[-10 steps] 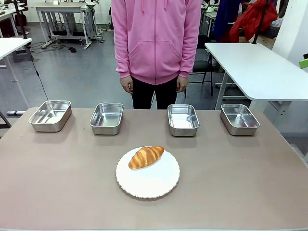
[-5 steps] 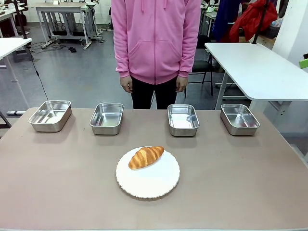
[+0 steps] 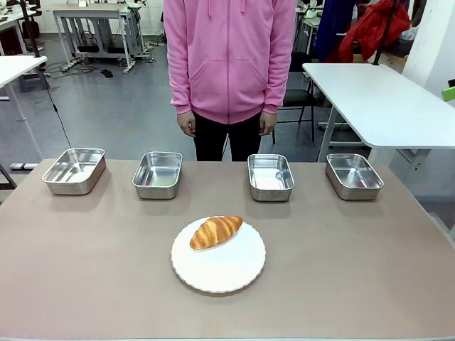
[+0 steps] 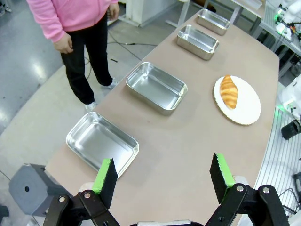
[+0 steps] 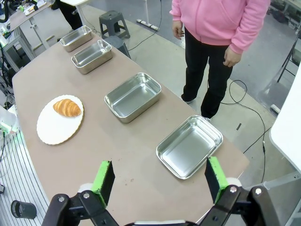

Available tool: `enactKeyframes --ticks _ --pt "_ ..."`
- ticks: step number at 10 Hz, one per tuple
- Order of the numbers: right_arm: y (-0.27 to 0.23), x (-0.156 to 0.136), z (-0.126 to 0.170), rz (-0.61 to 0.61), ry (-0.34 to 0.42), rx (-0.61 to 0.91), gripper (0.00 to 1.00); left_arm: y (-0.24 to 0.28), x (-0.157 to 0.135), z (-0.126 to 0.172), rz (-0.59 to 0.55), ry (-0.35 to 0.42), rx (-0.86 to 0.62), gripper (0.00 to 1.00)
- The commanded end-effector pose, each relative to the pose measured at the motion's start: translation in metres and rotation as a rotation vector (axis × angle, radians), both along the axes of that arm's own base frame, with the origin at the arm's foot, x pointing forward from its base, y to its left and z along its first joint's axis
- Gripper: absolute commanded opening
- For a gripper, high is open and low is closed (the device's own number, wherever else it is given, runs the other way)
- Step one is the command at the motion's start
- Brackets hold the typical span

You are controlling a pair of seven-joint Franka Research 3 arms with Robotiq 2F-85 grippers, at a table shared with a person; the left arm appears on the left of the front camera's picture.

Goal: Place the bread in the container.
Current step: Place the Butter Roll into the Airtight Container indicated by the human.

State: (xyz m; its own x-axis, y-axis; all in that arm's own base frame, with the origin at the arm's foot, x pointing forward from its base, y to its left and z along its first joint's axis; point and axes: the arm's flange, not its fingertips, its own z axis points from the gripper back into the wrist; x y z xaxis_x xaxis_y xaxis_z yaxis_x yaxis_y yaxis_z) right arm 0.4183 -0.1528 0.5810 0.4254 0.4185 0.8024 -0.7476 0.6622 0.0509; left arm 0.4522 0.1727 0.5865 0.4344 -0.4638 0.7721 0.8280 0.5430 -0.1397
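golden-brown bread [image 3: 215, 231] lies on the far part of a white plate [image 3: 227, 273] near the middle of the table [image 3: 370, 270], well apart from four steel containers [image 3: 157, 174] ranged in a row before the person [image 3: 231, 64]. the left gripper [image 4: 162, 165] and right gripper [image 5: 158, 165] hang high over the table, jaws wide, holding nothing.

A robotics lab. Far beyond the fingers [image 5: 104, 179] of the right gripper [image 5: 159, 175], past the table edge, a grey stool [image 5: 111, 21] stands on a bare polished floor [image 5: 150, 47]. The front view shows white work tables [image 3: 384, 99], metal-framed benches [image 3: 92, 14] and a loose cable [image 3: 60, 121].
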Motion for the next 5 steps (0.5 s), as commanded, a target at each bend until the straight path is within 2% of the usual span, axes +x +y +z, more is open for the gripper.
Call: enactKeyframes --ticks 1,5 --pt "0.0011 0.0003 -0.0009 0.006 -0.016 0.012 1.00 -0.0012 0.0000 0.0009 -0.005 -0.004 -0.002 1.00" --pt "0.0011 0.0003 -0.0009 0.006 -0.016 0.012 1.00 -0.0012 0.0000 0.0009 -0.005 -0.004 -0.002 1.00"
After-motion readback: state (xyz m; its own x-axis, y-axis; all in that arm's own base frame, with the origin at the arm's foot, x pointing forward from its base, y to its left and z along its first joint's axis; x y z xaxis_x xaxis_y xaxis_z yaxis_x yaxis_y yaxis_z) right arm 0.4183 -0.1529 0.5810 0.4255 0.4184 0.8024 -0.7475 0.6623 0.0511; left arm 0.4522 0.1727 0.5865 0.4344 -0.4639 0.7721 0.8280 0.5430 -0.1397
